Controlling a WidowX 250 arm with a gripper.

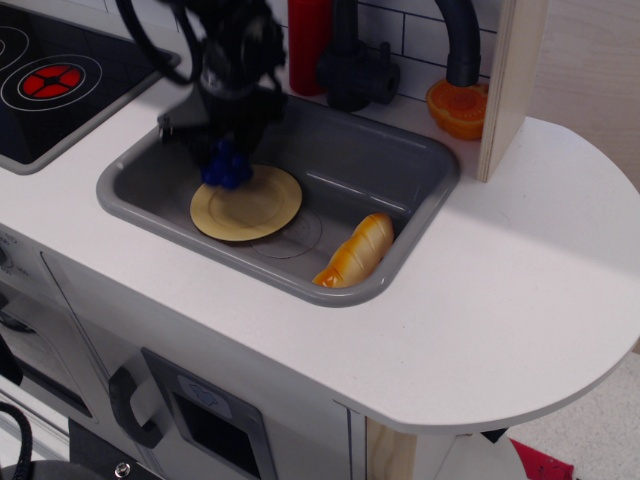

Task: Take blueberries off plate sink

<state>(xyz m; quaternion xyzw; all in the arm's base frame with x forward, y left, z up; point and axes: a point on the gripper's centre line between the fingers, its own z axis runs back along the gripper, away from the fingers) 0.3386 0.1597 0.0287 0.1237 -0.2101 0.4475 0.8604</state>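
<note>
- Blueberries [226, 167]: held between the fingers of the gripper [226, 160], directly beneath its black body, only the lower part showing; cluster sits at the plate's back-left edge, seemingly raised off it.
- Gripper: closed on the blueberries; image motion-blurred.
- Plate [250, 206]: flat on the sink [420, 160] floor, left half, surface bare.
- Croissant toy [357, 250]: against the sink's front-right wall, well apart from the plate.
- Stovetop [50, 80]: left of the sink.
</note>
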